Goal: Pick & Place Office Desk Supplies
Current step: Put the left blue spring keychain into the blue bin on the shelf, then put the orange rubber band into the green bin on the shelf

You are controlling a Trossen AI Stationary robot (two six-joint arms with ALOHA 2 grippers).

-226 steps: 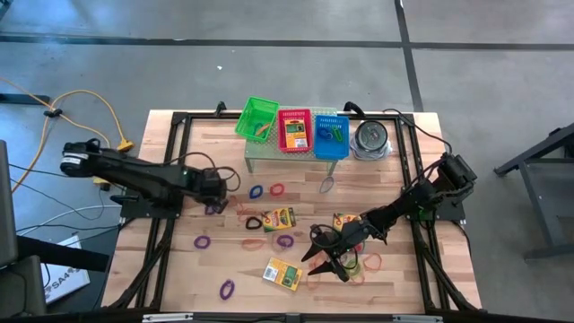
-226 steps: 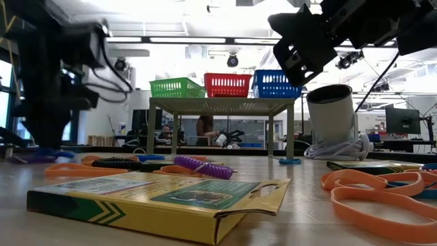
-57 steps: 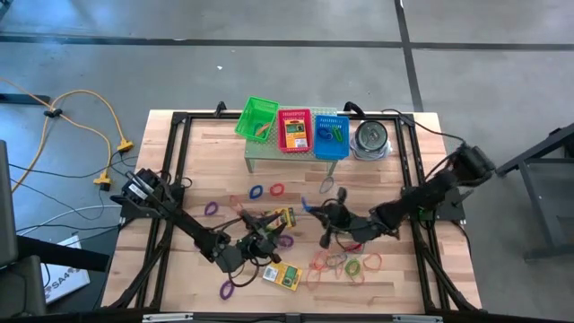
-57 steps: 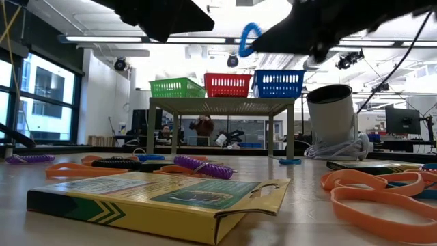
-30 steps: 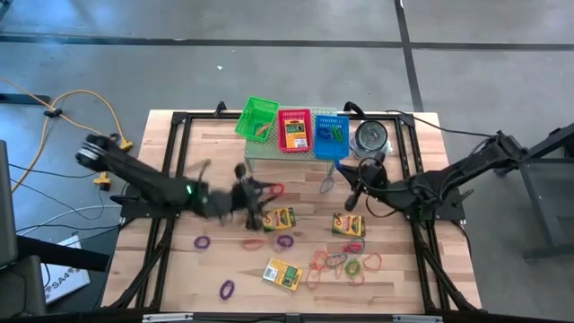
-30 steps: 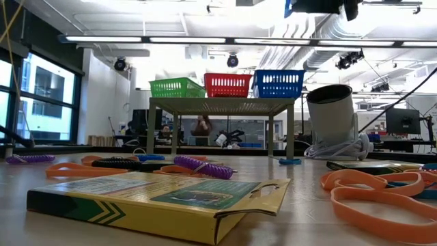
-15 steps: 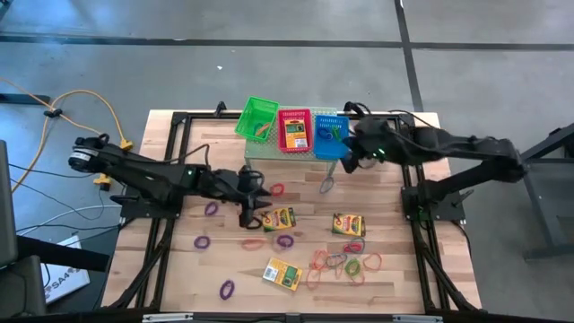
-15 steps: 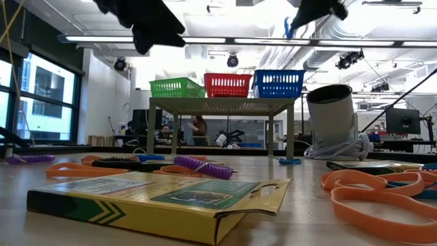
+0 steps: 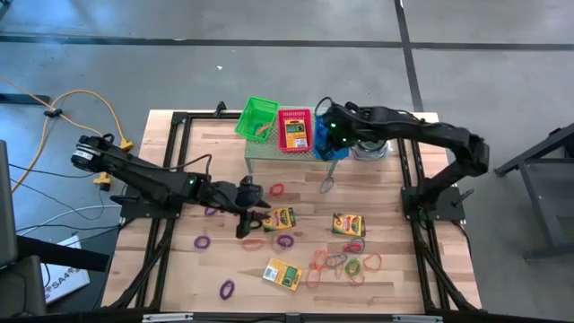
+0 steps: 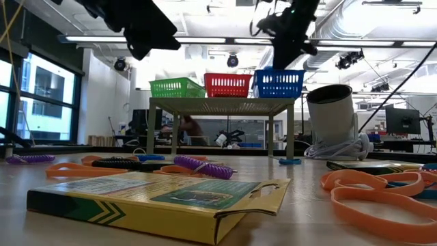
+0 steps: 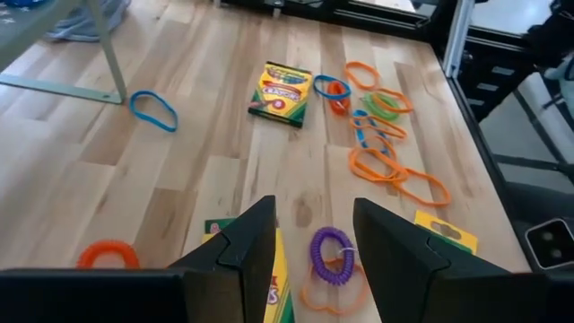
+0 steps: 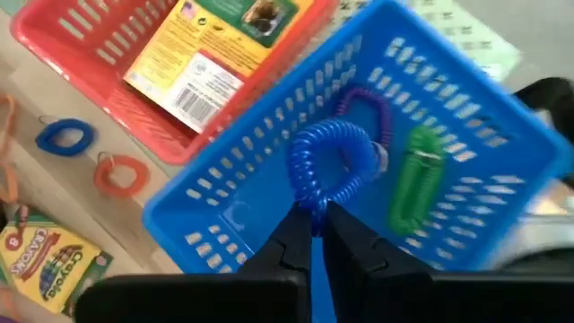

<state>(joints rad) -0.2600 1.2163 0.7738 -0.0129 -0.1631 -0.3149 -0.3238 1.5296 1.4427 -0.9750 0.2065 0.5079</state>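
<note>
We count three mesh baskets: one green basket (image 9: 257,117), one red basket (image 9: 294,111), one blue basket (image 9: 330,152). Beside them is one round tin (image 9: 370,137). There are four crayon boxes (image 9: 280,218): three flat on the table (image 9: 179,269) and one in the red basket. Three coiled loops are at the blue basket: a blue loop (image 12: 327,166), a purple loop (image 12: 368,103) and a green loop (image 12: 414,179). Lying singly on the table we find four purple bands (image 9: 203,241), two blue bands (image 9: 327,186), one red band (image 9: 276,189) and some orange bands (image 9: 254,242). The tangle of bands (image 9: 345,263) near the right side we cannot count
</note>
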